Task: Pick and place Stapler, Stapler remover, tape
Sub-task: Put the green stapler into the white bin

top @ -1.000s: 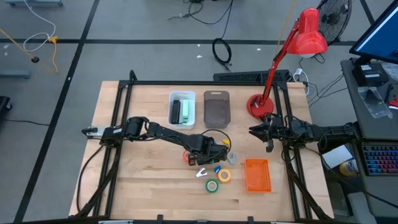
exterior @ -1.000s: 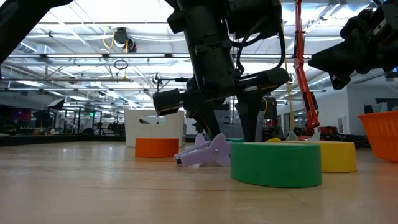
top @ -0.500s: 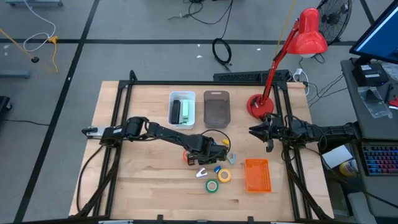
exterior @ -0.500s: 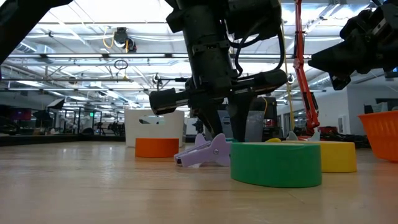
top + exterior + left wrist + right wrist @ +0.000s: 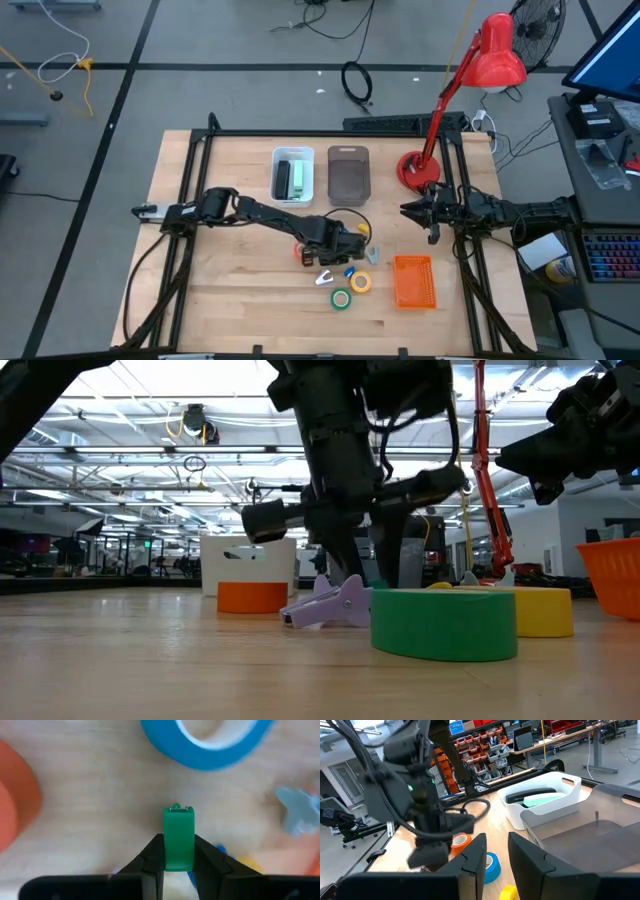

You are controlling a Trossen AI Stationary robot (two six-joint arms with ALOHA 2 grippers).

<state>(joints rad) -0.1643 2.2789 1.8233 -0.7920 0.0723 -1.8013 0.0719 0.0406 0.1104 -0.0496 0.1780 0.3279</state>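
My left gripper (image 5: 345, 247) (image 5: 178, 865) reaches over the middle of the table, shut on a small green stapler-like piece (image 5: 178, 837). Around it lie the blue tape (image 5: 205, 740) (image 5: 350, 270), the orange tape (image 5: 300, 252) (image 5: 252, 597), the yellow tape (image 5: 361, 283) and the green tape (image 5: 342, 298) (image 5: 444, 623), each flat on the wood. A lilac stapler remover (image 5: 330, 605) (image 5: 325, 277) lies beside them. My right gripper (image 5: 405, 211) (image 5: 497, 851) waits open at the table's right side, above the wood. My left gripper pinches the green piece between its two fingers (image 5: 152, 855), on the long sides near its rear end (image 5: 178, 860). The fingers point down from above and lie along it. Its front end with a metal clip (image 5: 178, 810) sticks out past the fingertips; whether it touches the table I cannot tell.
A white bin (image 5: 293, 152) holding a green and a black item and a grey bin (image 5: 348, 175) stand at the far middle. An orange basket (image 5: 414, 281) sits near right. A red desk lamp (image 5: 420, 165) stands far right. Bare wood lies on the left half.
My left gripper has closed low over the tapes, taking hold of the green piece. The tapes and the remover have stayed where they were.
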